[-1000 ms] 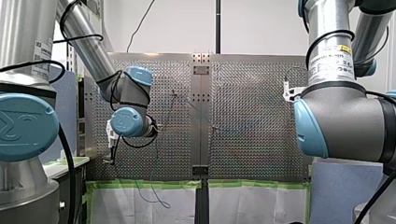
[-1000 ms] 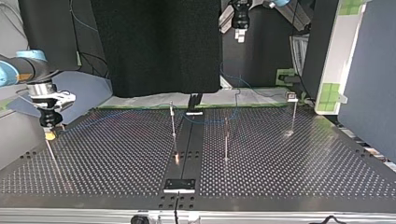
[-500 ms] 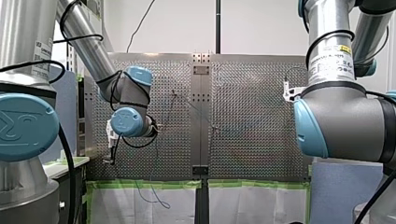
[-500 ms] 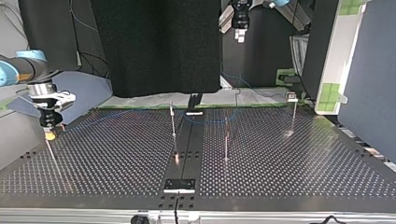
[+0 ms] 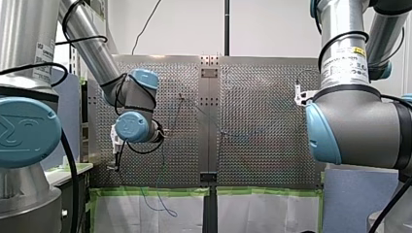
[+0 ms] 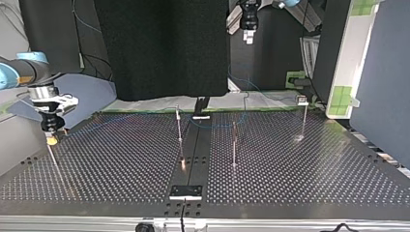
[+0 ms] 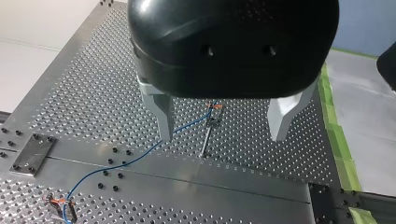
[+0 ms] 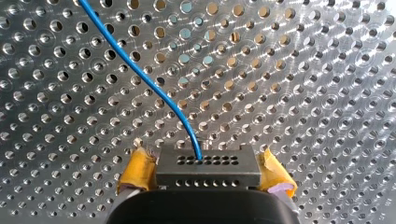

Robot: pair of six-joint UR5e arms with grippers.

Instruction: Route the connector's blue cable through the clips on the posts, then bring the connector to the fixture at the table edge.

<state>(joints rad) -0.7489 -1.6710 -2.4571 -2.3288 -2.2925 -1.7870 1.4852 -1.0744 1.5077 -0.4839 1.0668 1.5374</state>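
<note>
Holes dot the shiny counter (image 6: 121, 164). Right end effector (image 8: 207, 171) pinches the connector (image 8: 208, 163) on the blue cable (image 8: 154, 84); left end effector (image 7: 223, 135) hangs wide open, empty.

Blue along the cable (image 8: 154, 88); dull grey, dotted with two rows of dark holes, on the connector (image 8: 208, 170); yellow on the pads (image 8: 137, 170) of my right gripper (image 8: 208, 179). Glossy black on the housing of my left gripper (image 7: 224, 126), pale grey on its fingers (image 7: 163, 114). Silver across the table (image 7: 93, 93), patterned with an even grid of round holes. Green on the tape (image 5: 262, 191) at its edge; light blue on the joint caps (image 5: 26, 131).
</note>
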